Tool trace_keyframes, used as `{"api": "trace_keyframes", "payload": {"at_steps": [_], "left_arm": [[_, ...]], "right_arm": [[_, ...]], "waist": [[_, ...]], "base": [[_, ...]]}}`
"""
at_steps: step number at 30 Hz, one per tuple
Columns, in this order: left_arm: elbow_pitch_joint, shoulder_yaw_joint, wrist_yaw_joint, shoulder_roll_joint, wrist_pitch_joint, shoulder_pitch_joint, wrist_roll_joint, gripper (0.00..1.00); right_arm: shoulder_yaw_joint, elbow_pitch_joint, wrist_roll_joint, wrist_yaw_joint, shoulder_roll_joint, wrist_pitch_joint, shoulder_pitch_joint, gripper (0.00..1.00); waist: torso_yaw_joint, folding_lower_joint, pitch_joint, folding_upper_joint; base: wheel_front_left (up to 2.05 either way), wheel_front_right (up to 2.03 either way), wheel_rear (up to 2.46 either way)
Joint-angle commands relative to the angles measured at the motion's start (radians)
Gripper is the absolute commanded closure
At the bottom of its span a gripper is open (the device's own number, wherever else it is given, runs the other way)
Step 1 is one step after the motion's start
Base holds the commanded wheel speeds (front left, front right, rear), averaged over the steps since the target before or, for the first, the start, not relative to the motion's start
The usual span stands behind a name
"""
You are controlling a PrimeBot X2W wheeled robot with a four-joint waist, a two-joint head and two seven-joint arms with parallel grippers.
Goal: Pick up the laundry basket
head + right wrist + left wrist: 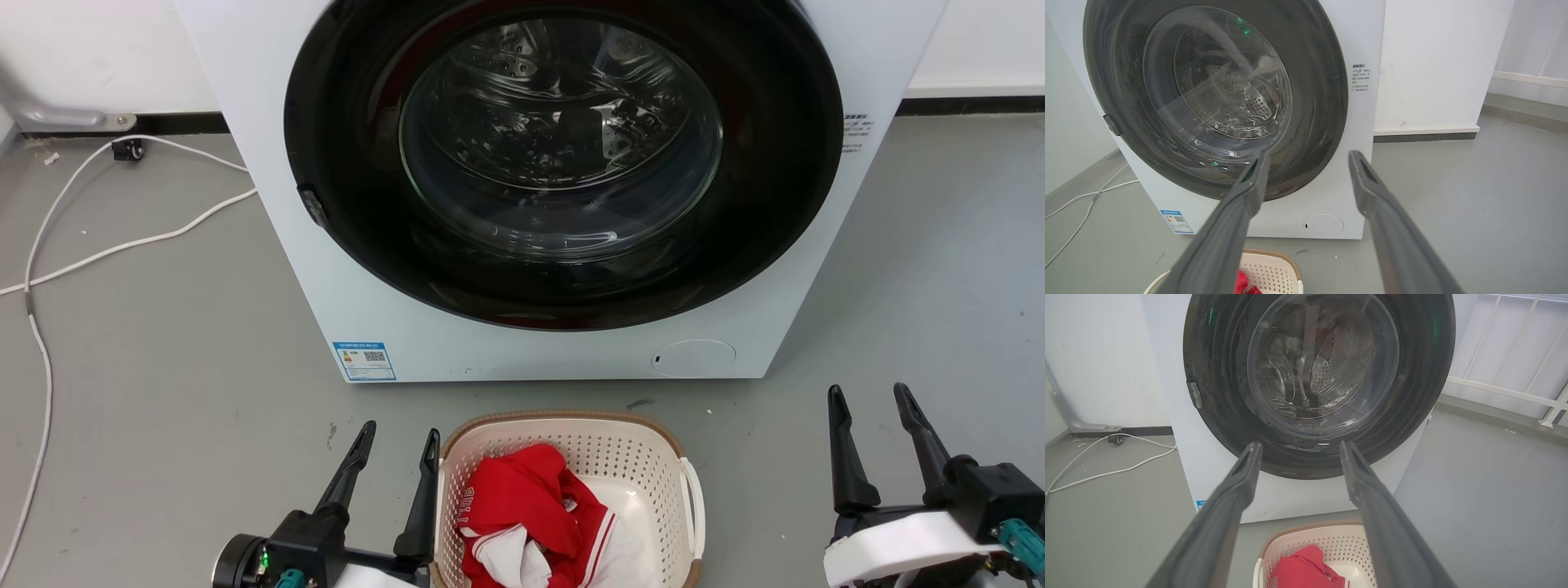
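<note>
Head view: laundry basket (645, 457) holds red-and-white clothing (535, 510).

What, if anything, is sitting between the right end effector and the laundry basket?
Nothing visible does. Grey floor separates the open right end effector from the laundry basket, whose white loop handle faces it.
</note>
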Motion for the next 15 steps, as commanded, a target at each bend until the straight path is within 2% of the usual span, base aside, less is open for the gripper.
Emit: {"api": "trace_keyframes", "payload": {"at_steps": [1,8,15], "left_arm": [[0.002,0.0,0.002,-0.001,-0.003,-0.011,0.001,0.0],[-0.001,0.007,0.005,-0.001,-0.003,-0.021,0.009,0.0],[0.013,0.018,0.003,-0.001,-0.003,-0.065,0.005,0.0]], "right_arm": [[0.0,0.002,0.003,0.0,0.0,-0.006,-0.015,0.0],[0.001,0.002,0.002,0.0,0.0,-0.007,-0.023,0.0],[0.006,-0.011,-0.014,0.0,0.0,0.012,-0.061,0.0]], "waist": [[0.0,0.0,0.002,0.0],[-0.003,0.0,0.024,0.0],[-0.013,0.0,0.132,0.0]], "base": [[0.0,0.0,0.0],[0.0,0.0,0.0],[0.0,0.0,0.0]]}}
